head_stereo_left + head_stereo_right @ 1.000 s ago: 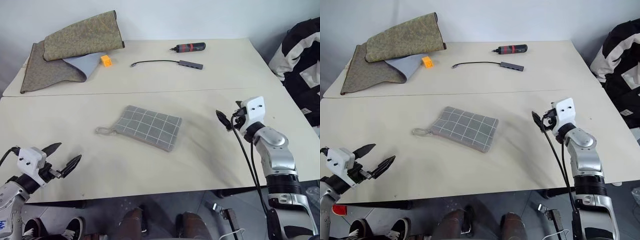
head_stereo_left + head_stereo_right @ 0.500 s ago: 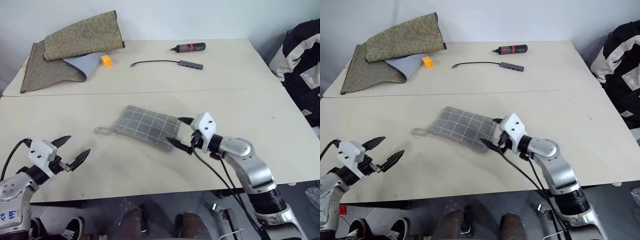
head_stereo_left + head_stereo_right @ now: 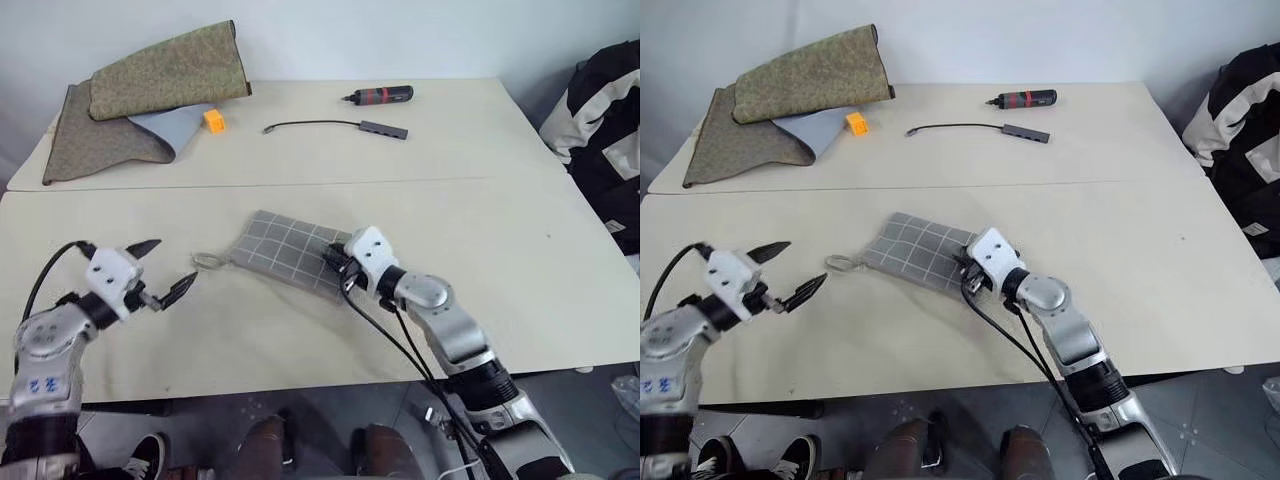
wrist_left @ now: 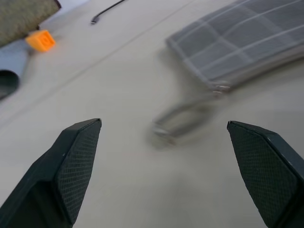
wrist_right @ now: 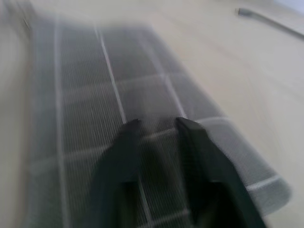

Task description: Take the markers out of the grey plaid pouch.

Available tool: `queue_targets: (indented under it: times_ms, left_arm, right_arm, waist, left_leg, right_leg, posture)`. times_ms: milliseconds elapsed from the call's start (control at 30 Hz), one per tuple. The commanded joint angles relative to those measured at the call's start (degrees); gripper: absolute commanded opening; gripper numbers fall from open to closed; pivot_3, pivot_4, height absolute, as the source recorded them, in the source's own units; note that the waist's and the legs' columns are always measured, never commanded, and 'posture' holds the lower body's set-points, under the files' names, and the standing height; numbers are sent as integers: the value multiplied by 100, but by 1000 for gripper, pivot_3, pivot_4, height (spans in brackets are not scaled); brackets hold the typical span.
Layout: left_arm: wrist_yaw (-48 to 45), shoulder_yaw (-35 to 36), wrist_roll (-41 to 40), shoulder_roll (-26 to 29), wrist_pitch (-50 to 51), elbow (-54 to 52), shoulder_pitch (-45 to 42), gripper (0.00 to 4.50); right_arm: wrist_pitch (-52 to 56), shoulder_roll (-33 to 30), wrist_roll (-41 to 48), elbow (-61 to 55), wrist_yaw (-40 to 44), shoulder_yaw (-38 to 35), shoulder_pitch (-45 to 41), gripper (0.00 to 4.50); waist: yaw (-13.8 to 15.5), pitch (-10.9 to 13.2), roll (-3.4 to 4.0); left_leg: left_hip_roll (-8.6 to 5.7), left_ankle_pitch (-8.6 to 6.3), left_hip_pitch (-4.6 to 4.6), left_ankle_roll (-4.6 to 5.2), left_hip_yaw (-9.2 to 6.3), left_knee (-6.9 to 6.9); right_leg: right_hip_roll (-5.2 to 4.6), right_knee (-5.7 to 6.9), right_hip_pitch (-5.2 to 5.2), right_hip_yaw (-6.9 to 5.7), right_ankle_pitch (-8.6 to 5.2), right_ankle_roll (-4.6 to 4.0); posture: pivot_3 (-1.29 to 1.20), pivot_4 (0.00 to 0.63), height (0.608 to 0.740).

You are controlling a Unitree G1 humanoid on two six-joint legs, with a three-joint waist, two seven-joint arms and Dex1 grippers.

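— Where's the grey plaid pouch?
— Flat on the table, under the right fingers, which pinch nearly shut on its fabric.
— The left fingers?
— Spread wide, empty, its cord loop just ahead.

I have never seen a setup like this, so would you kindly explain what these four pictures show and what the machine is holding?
This is a humanoid robot with two arms, each ending in a two-fingered black gripper. Two pictures come from cameras in its head, looking down over a table; the other two come from cameras on its wrists.

On the table lie a grey plaid pouch with a cord loop, an olive-green cloth, an orange block, a cable adapter and a black-and-red tool.

The right gripper has its fingers nearly together on the pouch's edge. The left gripper is open, holding nothing, near the loop.
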Motion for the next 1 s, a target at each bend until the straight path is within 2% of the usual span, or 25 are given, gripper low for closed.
queue_targets:
  times_ms: [33,200,367,400,533,667,767,867,1000]
  left_arm:
    - [222,-406,665,141,-1075,877,-801,4500]
    - [418,-1227,1661,318,-2627,2538,-1942,4500]
    - [879,-2285,2922,341,-4167,3634,-2802,4500]
    - [858,-2397,2973,327,-4362,3851,-2929,4500]
    - [897,-2665,3072,240,-4796,4573,-3339,4500]
    - [1534,-3079,3683,225,-5017,4896,-3595,4500]
    - [1476,-3186,3620,171,-5275,5029,-3677,4500]
    - [1114,-3240,3443,56,-5392,5181,-3667,3895]
    - [1032,-3246,3358,40,-5448,5235,-3608,2604]
  right_arm:
    - [-428,-267,-530,313,22,212,7,7]
    - [-396,-392,-372,167,283,7,112,7]
    - [-327,-390,-324,-10,370,-105,191,7]
    - [-268,-358,-284,-58,363,-145,218,7]
    - [-148,-313,-254,-247,369,-151,345,7]
    - [-57,-290,-224,-361,383,-175,385,7]
    - [-28,-308,-238,-380,380,-210,363,7]
    - [6,-309,-216,-400,383,-250,352,0]
    - [21,-307,-214,-442,398,-248,368,0]
  waist:
    - [1,-9,-15]
    - [-3,-14,-23]
    - [17,-15,-24]
    - [20,-15,-25]
    - [14,-16,-25]
    - [20,-16,-26]
    - [30,-16,-26]
    - [30,-16,-26]
    - [26,-16,-26]
  left_leg:
    - [0,0,2,0,0,0]
    - [-1,1,3,2,-1,1]
    - [-7,4,-2,7,-4,4]
    - [-9,4,-3,9,-4,4]
    - [-8,4,-2,10,-8,4]
    - [-8,5,-1,11,-12,9]
    - [-11,5,-2,14,-15,13]
    - [-11,4,-2,16,-14,13]
    - [-11,5,-2,16,-16,15]
  right_leg:
    - [0,2,1,-2,0,0]
    - [0,6,3,-10,0,0]
    - [-5,6,5,-25,0,0]
    - [-7,6,6,-25,0,0]
    - [-8,8,7,-32,0,0]
    - [-9,12,10,-36,0,0]
    - [-11,15,12,-37,0,0]
    - [-12,15,11,-38,0,0]
    - [-12,16,11,-40,0,1]
  posture:
    - [0,150,740]
    - [0,150,740]
    - [0,150,740]
    - [0,150,740]
    - [0,150,740]
    - [0,150,740]
    - [0,150,740]
    - [0,150,740]
    - [0,150,740]
